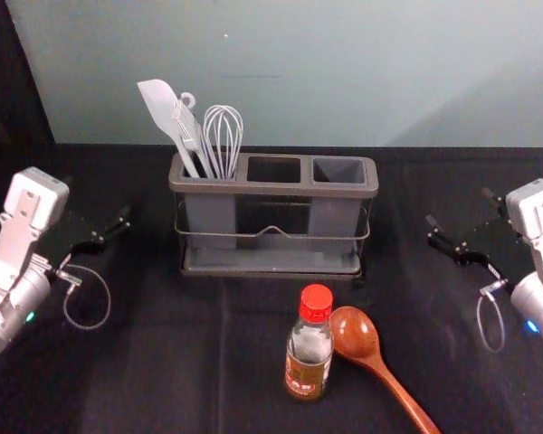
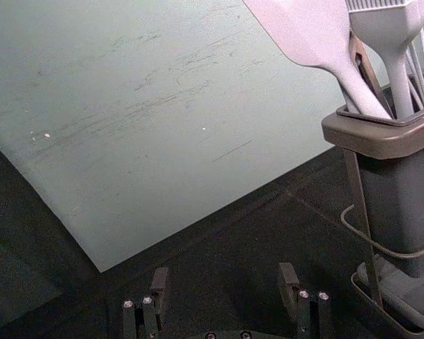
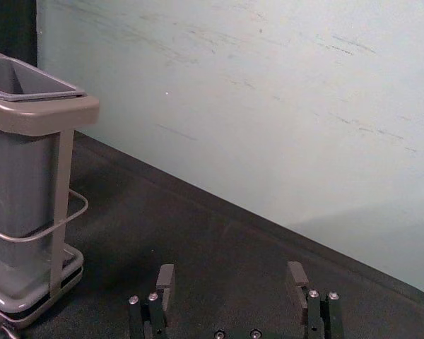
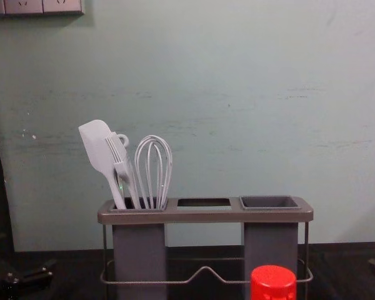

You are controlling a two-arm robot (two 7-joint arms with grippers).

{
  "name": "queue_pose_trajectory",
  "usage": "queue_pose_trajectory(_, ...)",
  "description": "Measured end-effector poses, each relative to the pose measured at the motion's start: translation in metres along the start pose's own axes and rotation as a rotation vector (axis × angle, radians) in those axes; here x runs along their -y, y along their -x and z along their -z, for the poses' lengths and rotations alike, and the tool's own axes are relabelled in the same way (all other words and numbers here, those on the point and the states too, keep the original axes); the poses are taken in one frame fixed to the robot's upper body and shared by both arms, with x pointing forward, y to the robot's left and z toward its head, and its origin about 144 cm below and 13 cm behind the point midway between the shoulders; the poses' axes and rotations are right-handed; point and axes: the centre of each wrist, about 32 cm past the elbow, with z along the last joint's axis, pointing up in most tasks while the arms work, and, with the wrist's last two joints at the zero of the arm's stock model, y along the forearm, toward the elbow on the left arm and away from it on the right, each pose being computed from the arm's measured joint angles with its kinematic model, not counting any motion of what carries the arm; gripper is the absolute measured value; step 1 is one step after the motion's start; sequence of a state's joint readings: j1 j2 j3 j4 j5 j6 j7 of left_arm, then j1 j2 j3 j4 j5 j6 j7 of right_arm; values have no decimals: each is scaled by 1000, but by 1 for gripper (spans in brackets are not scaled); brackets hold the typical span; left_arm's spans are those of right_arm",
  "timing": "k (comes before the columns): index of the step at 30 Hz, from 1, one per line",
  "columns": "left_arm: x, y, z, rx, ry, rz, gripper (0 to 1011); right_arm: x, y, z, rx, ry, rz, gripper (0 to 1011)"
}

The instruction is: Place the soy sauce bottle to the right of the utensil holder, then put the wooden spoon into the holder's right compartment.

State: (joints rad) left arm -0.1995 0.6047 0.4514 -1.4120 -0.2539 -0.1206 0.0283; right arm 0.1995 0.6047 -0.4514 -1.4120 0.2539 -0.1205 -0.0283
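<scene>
The soy sauce bottle [image 1: 309, 348], red-capped, stands upright in front of the grey utensil holder [image 1: 273, 188]; its cap [image 4: 273, 283] shows low in the chest view. Right beside it lies the wooden spoon [image 1: 356, 333], bowl toward the holder and handle toward the front right. The holder's right compartment [image 1: 338, 170] is empty, as is the middle one. My left gripper [image 1: 97, 201] is left of the holder, and its fingers stand apart in the left wrist view [image 2: 224, 277]. Right of the holder is my right gripper [image 1: 460, 209], open with nothing between its fingers in the right wrist view [image 3: 231, 275].
A white spatula [image 1: 166, 116], a brush and a whisk [image 1: 223, 136] stand in the holder's left compartment. The pale wall [image 1: 308, 72] rises behind the black-covered table [image 1: 163, 362]. Wall sockets [image 4: 34, 6] appear at the chest view's upper left.
</scene>
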Motion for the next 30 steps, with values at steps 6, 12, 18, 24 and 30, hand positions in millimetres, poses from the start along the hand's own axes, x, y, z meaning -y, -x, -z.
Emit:
queue_pose_trajectory(6, 0, 0, 0, 0, 0, 0, 1000, 0, 0, 0, 0, 0, 0, 1004)
queue_pose_trajectory(12, 0, 0, 0, 0, 0, 0, 1000, 0, 0, 0, 0, 0, 0, 1004)
queue_pose_trajectory(18, 0, 0, 0, 0, 0, 0, 1000, 0, 0, 0, 0, 0, 0, 1004)
queue_pose_trajectory(24, 0, 0, 0, 0, 0, 0, 1000, 0, 0, 0, 0, 0, 0, 1004)
queue_pose_trajectory(30, 0, 0, 0, 0, 0, 0, 1000, 0, 0, 0, 0, 0, 0, 1004)
